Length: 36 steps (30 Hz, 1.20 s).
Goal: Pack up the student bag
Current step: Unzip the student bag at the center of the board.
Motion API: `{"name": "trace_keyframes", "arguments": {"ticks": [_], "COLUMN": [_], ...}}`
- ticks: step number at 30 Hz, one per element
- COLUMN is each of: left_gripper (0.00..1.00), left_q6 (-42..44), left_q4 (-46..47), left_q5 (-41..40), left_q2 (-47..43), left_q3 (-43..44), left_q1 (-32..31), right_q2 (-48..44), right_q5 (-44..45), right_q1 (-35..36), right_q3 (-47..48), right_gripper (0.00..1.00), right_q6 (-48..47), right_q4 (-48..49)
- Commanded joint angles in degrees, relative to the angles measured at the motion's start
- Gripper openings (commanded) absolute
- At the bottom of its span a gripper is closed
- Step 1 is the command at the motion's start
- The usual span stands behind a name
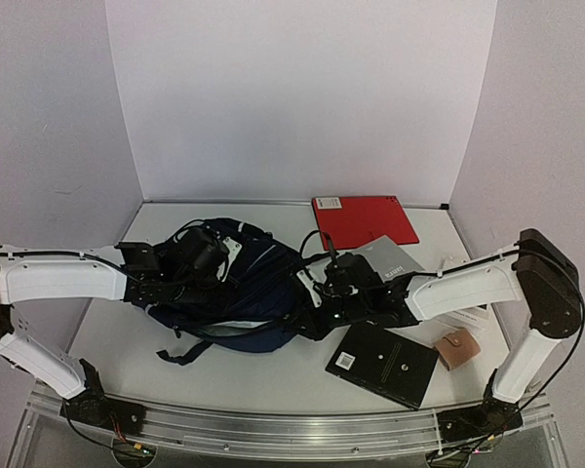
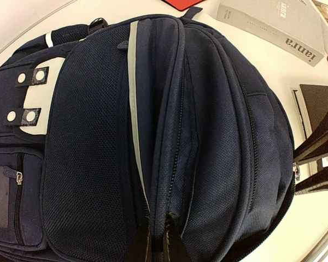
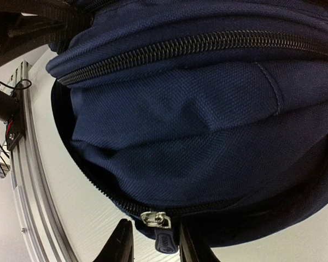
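The student bag (image 1: 249,297) is a dark navy backpack that lies on the left half of the table. The left wrist view shows its white stripe, white patches and zip seams (image 2: 98,136). My left gripper (image 1: 229,258) rests on the bag's top, shut on a raised fold of its fabric (image 2: 157,245). My right gripper (image 1: 312,292) is at the bag's right edge. In the right wrist view it (image 3: 156,248) is open, with its fingers either side of the hanging zipper pull (image 3: 165,241) under the metal slider (image 3: 156,219). The pull lies close to the right finger.
A red book (image 1: 364,220) lies at the back. A grey book (image 1: 390,258) lies behind my right arm and also shows in the left wrist view (image 2: 273,27). A black notebook (image 1: 382,363) and a small tan pouch (image 1: 456,349) lie at the front right. The metal rail (image 3: 27,180) runs along the near edge.
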Motion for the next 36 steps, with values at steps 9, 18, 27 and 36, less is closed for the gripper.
{"name": "trace_keyframes", "arguments": {"ticks": [9,18,27,36], "left_gripper": [0.00,0.00,0.00,0.00], "left_q6": [2.88,8.48,10.46,11.30], "left_q4": [4.26,4.04,5.74,-0.36], "left_q5": [-5.63,-7.73,-0.46,6.38], "left_q2": [-3.33,-3.38,-4.30,-6.55], "left_q3": [1.70,-1.11,-2.46,-0.46], "left_q1": [1.27,1.06,0.52,0.56], "right_q2": [-1.99,-3.02,2.53,12.40], "right_q5": [13.20,21.07,8.49,-0.67], "right_q1": [0.78,-5.73,-16.13,-19.61], "right_q3": [2.32,6.15,11.70,21.95], "right_gripper": [0.00,0.00,0.00,0.00], "right_q6": [2.58,-1.37,-7.94,-10.92], "right_q4": [-0.99,-13.02,-14.49,-13.70]}}
